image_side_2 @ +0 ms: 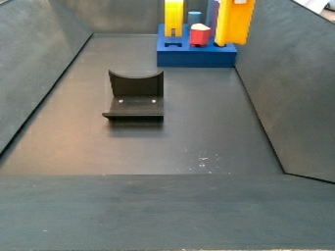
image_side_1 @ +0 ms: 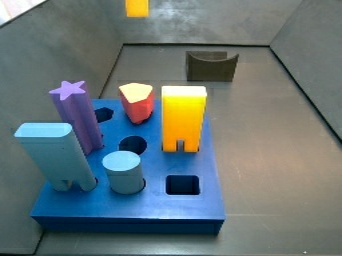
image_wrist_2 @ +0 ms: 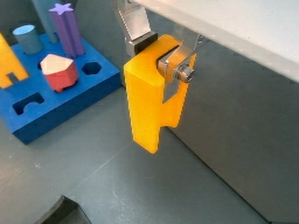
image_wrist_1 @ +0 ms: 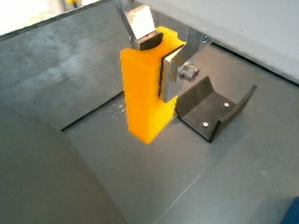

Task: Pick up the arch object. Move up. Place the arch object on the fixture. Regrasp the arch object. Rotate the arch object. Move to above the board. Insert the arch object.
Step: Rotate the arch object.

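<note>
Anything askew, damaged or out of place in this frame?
Nothing stands out. The gripper holds the arch object upright in the air near the fixture, which sits square on the floor. The pegs stand straight in the board.

My pincer (image_wrist_1: 162,54) out of frame in both side views, arch object (image_side_1: 138,7) cut by the top edge there, its upper end visible between my fingers (image_wrist_2: 138,24) in the wrist views, board (image_wrist_2: 47,92) cropped at the edge.

Even, soft overhead light, mild floor sheen, faint shadows; all views low-res, slightly soft; gripper (image_wrist_1: 162,54) sharp, at 12 o'clock.
</note>
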Controlling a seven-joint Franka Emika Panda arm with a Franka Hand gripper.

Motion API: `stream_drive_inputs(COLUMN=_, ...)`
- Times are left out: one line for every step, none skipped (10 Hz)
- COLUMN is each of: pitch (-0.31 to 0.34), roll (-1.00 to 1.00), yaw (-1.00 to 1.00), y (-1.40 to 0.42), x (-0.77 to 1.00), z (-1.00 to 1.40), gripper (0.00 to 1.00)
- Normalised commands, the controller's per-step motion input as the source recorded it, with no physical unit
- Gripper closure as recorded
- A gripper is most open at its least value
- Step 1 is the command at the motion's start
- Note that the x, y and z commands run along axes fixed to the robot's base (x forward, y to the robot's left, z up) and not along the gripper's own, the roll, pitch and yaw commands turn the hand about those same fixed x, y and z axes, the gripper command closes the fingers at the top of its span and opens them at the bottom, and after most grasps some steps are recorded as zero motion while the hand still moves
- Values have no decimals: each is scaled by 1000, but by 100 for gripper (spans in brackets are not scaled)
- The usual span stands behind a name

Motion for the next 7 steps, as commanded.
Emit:
stream_drive_inputs(pitch=41, roll=-160, yaw=-176, y=0, x=0, z=-1000, gripper=100)
stream_drive_inputs(pitch=15, roll=-158, yaw=-91, y=2, x=12, z=-1000, gripper=100)
stream_drive_inputs(pitch=-3, roll=-159, yaw=-61, y=4, x=19, z=-1000, gripper=100)
stream_drive_inputs(pitch=-17, roll=-162, yaw=-51, y=5, x=19, z=-1000, gripper=100)
stream_drive_inputs(pitch=-31, roll=-165, yaw=-46, y=7, x=20, z=-1000, gripper=100)
stream_drive_inputs(pitch=-40, roll=-169, yaw=-41, y=9, x=20, z=-1000, gripper=100)
stream_drive_inputs(pitch=-41, roll=-173, yaw=-34, y=13, x=25, z=-1000, gripper=100)
